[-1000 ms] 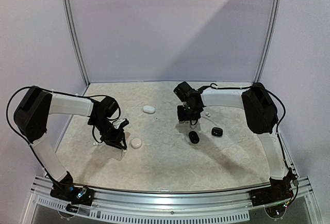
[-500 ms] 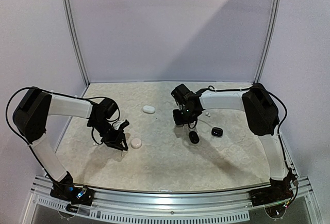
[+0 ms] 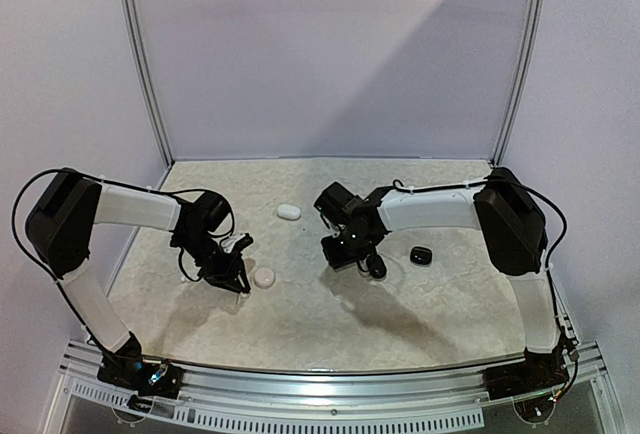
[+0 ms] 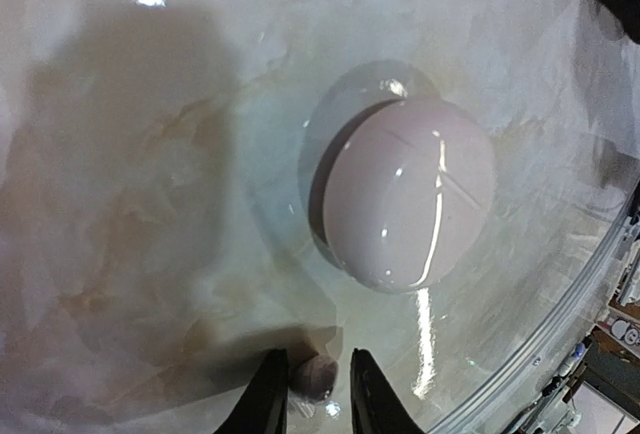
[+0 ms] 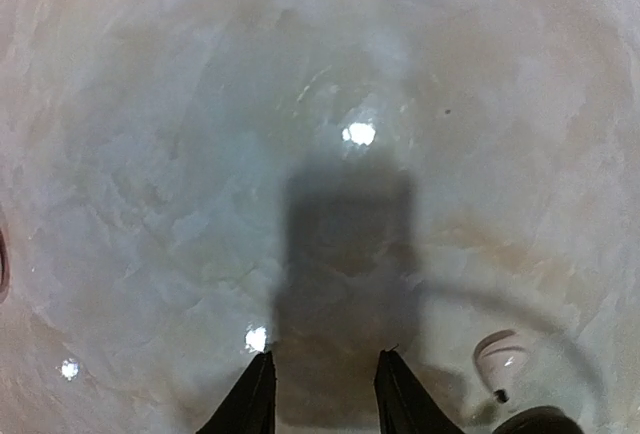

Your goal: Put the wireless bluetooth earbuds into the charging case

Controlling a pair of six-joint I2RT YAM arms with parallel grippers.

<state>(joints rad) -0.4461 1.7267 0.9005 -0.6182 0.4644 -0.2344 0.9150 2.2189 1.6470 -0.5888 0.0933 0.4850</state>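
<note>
Earbud (image 4: 316,378) between left fingers (image 4: 268,402) in wrist view, hidden overhead

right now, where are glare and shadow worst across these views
Left wrist: glare streaks down the white charging case, and the picture edges are blurred. Right wrist: a blocky shadow lies ahead of the right end effector, plus bright glints on the table. Top external: a diagonal shadow crosses the back wall.

Your left gripper (image 4: 315,394), part open around a small earbud (image 4: 318,376), has the near white case (image 4: 410,194) directly ahead and close. Bare table (image 3: 300,324) lies on either side of that case. Ahead of your right gripper (image 5: 322,394) the surface is open. A loose white earbud (image 5: 500,359) and a black case (image 3: 377,268) crowd one side of its fingers. A second black case (image 3: 420,254) sits apart.
</note>
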